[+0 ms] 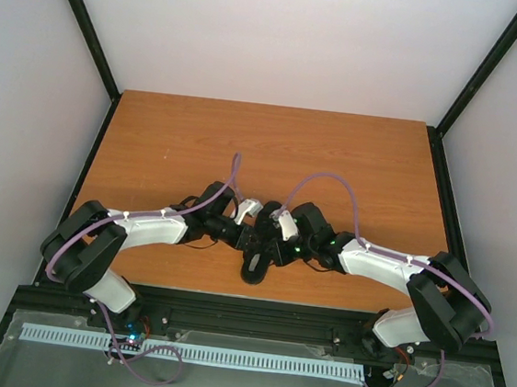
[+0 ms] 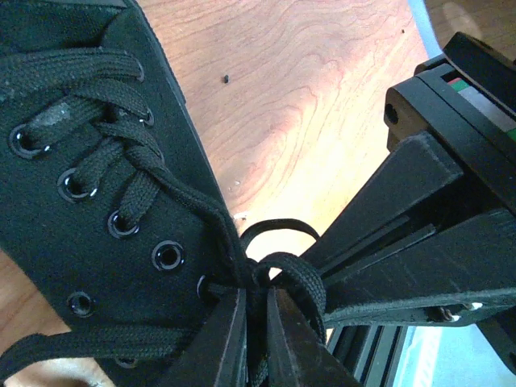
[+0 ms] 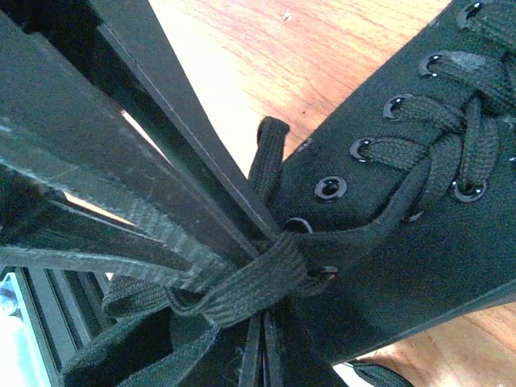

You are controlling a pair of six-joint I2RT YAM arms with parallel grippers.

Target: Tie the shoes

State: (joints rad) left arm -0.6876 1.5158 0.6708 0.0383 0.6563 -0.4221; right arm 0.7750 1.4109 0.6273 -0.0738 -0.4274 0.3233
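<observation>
My left jaws, bottom centre of the left wrist view, pinch the laces (image 2: 294, 274) beside the black shoe (image 2: 72, 161). My right jaws are shut on the other strand, I'd judge for cinching the knot. The shoe sits lower centre on the surface (image 1: 172, 138).

Open across the brown wooden counter's (image 1: 273, 140) far half. Blocked at near middle: left tool (image 2: 256, 302) and right tool (image 3: 260, 339) tip to tip at the small black canvas shoe (image 2: 48, 266), thin black laces (image 2: 294, 278) between.
</observation>
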